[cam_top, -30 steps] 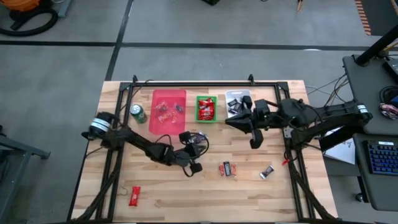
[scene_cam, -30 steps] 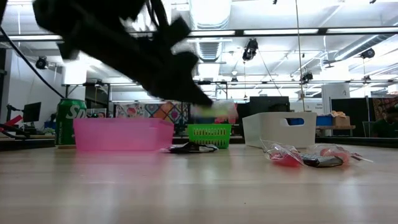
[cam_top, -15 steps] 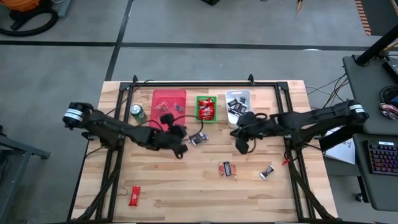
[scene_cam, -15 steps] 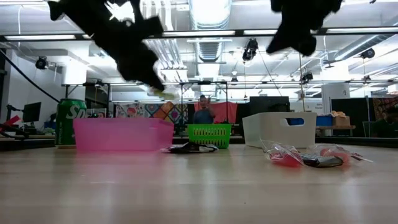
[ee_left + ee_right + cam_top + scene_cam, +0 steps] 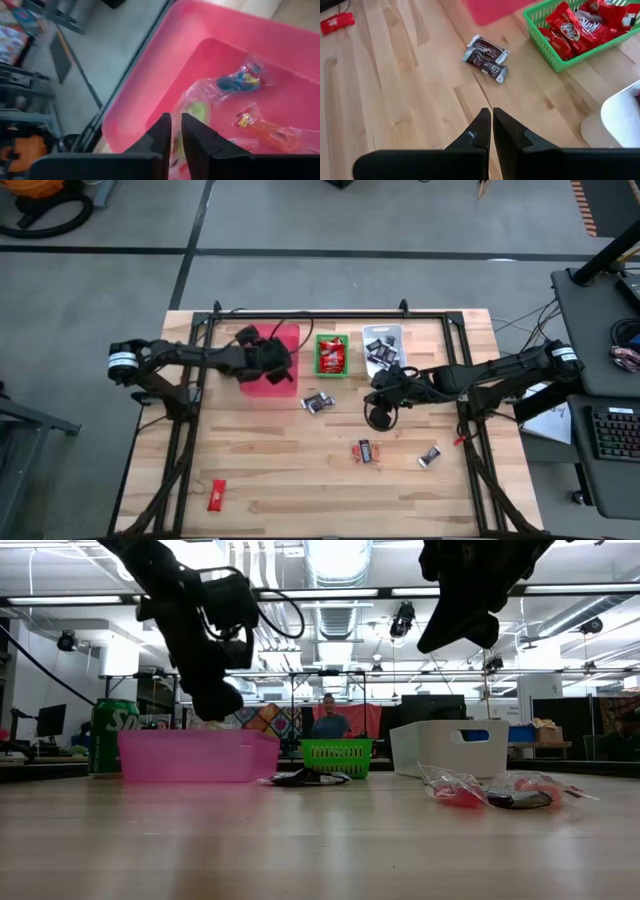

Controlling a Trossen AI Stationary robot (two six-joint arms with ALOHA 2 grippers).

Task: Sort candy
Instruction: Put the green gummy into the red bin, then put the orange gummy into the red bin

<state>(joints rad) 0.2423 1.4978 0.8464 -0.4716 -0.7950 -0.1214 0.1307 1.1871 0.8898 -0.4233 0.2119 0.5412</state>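
Note:
My left gripper [image 5: 278, 368] hangs over the pink bin [image 5: 268, 340], shut on a clear-wrapped candy with a green sweet inside [image 5: 192, 106]. Other clear-wrapped sweets [image 5: 242, 81] lie on the bin's floor. My right gripper [image 5: 379, 417] is shut and empty above the table's middle, its fingers [image 5: 485, 125] pointing down near a dark-wrapped candy [image 5: 485, 57] that lies flat on the wood. More loose candy lies flat on the table: two dark pieces [image 5: 366, 452] [image 5: 429, 456] and a red one [image 5: 217, 494]. My left gripper pinches the clear wrapper [image 5: 179, 119] between its two fingers [image 5: 161, 134], coming from above and slanting down into the pink bin. The candy is lifted clear and sticks out past the fingertips, above the bin's floor.
A green basket of red candy [image 5: 331, 355] and a white bin with dark candy [image 5: 382, 345] stand right of the pink bin along the far edge. A green can [image 5: 222, 363] stands left of it. A person [image 5: 328, 722] shows far behind the table.
My left gripper has carried the clear-wrapped candy up from the table's middle toward the far left and now hangs over the pink bin. My right gripper has come down a good way near the white bin, with hardly any sideways move. The loose candy has stayed put.

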